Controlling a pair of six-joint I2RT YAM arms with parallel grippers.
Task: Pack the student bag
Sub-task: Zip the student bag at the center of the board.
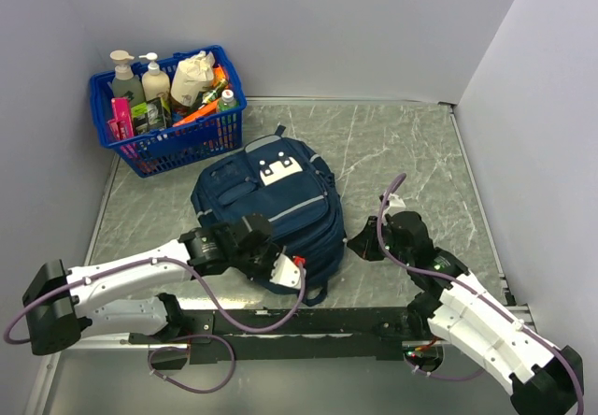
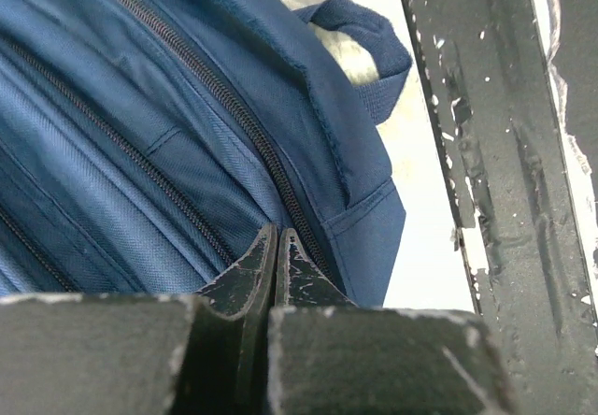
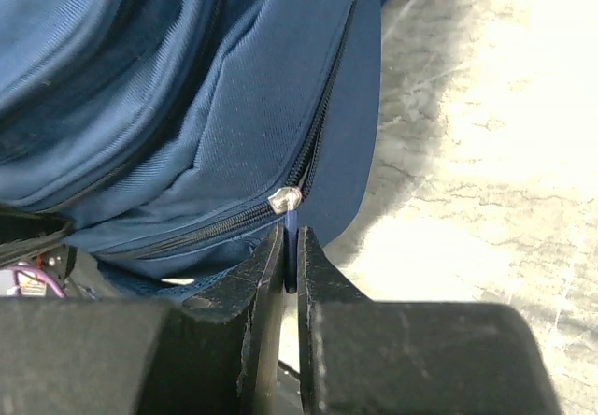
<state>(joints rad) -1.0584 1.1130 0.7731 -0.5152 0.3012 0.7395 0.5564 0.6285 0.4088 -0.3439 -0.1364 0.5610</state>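
Note:
The student bag (image 1: 271, 205) lies flat on the marble table, white patch facing up and top handle toward the basket. It fills the left part of the left wrist view (image 2: 140, 135) and of the right wrist view (image 3: 187, 88). My left gripper (image 1: 277, 267) is at the bag's near edge. Its jaws (image 2: 277, 242) are pressed together with the tips against the fabric beside a zipper, and nothing shows between them. My right gripper (image 1: 361, 243) is at the bag's right side, shut (image 3: 291, 247) on the blue zipper pull (image 3: 292, 223) that hangs from a silver slider (image 3: 285, 197).
A blue plastic basket (image 1: 192, 144) with bottles, a pouch and several small items stands at the back left, close to the bag. A black rail (image 1: 308, 321) runs along the near table edge. Walls close in the left, back and right.

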